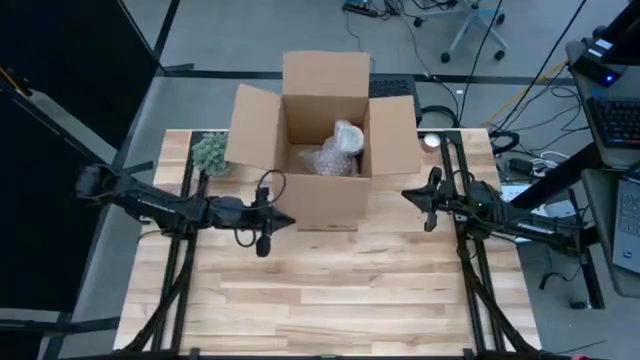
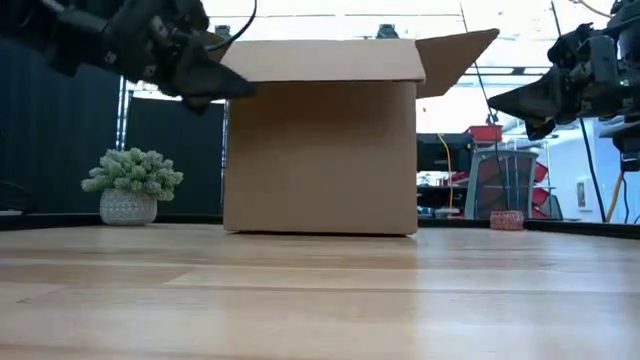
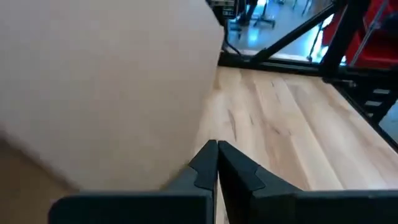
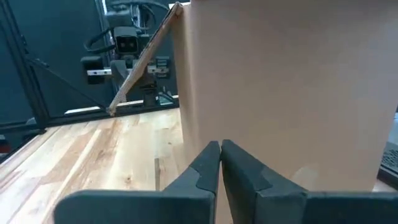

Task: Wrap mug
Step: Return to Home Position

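**Mug boxed, both arms clear of the carton**

Your wrapped mug (image 1: 338, 152) sits down inside the cardboard box (image 1: 325, 206), on the right half of its floor. It's a lumpy, translucent bundle of bubble wrap that catches the light, and no orange shows through from above. The box stands at the far middle of the table (image 1: 340, 295), open-topped, its flaps (image 1: 255, 122) splayed outward so nothing blocks the mouth, which I take to be why they're left wide. The walls are plain brown cardboard, matte and square-cornered, sitting flat on pale wood planks.

Now your tools. The left gripper (image 3: 217, 154) hovers off the box's front left corner, raised off the boards, and its wrist view shows two dark wedge-shaped fingers pressed tip to tip with nothing between them. The right gripper (image 4: 220, 152) hangs just beside the box's right wall, also raised, fingers likewise together and empty. Both point inward at the carton from either side, each clear of the cardboard. To me that reads as packing done, with only the retreat to rest left.

A small potted plant (image 1: 211, 152), fuzzy grey-green in a pale patterned bowl, stands just beside the left flap, out of either arm's way
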`<state>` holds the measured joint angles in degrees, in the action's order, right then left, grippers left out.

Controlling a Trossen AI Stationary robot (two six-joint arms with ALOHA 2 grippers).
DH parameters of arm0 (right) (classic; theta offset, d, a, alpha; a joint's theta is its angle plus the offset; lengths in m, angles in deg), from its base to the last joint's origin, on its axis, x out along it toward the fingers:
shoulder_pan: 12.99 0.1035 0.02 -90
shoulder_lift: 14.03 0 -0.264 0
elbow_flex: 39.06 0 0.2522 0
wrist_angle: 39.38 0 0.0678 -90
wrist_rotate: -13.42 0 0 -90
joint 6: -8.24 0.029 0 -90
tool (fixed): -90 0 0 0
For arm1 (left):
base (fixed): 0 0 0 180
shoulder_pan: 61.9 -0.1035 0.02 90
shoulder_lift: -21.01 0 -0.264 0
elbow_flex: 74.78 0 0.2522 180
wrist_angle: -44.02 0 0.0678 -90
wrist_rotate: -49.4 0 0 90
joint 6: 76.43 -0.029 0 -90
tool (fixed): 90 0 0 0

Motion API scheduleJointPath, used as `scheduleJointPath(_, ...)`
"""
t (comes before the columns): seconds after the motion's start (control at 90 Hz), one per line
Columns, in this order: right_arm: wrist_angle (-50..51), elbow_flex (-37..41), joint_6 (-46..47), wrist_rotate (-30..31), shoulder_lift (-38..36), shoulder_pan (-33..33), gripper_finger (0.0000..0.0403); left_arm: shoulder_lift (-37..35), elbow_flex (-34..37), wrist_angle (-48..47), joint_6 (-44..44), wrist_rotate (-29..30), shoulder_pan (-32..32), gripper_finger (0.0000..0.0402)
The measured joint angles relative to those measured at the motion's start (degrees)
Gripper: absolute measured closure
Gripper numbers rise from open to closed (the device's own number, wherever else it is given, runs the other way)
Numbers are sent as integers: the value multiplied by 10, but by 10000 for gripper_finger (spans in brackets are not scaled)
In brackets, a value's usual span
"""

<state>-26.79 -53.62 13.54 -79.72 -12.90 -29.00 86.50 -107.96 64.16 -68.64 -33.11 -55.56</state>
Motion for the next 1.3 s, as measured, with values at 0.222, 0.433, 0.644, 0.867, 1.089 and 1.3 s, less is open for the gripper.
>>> scheduleJointPath(0.222,0,0,0,0,0,0,399,-14,72,101,8,-5,-1,402)
scheduleJointPath(0.433,0,0,0,0,1,0,399,-104,152,117,21,-14,-28,402)
scheduleJointPath(0.644,1,0,-2,0,2,0,399,-227,190,57,21,-66,-53,402)
scheduleJointPath(0.867,1,0,-14,0,3,0,399,-335,190,-51,20,-90,-88,402)
scheduleJointPath(1.089,0,0,-9,0,3,0,399,-450,190,-183,23,-113,-110,402)
scheduleJointPath(1.3,0,0,-11,0,3,0,399,-567,190,-298,22,-118,-113,402)
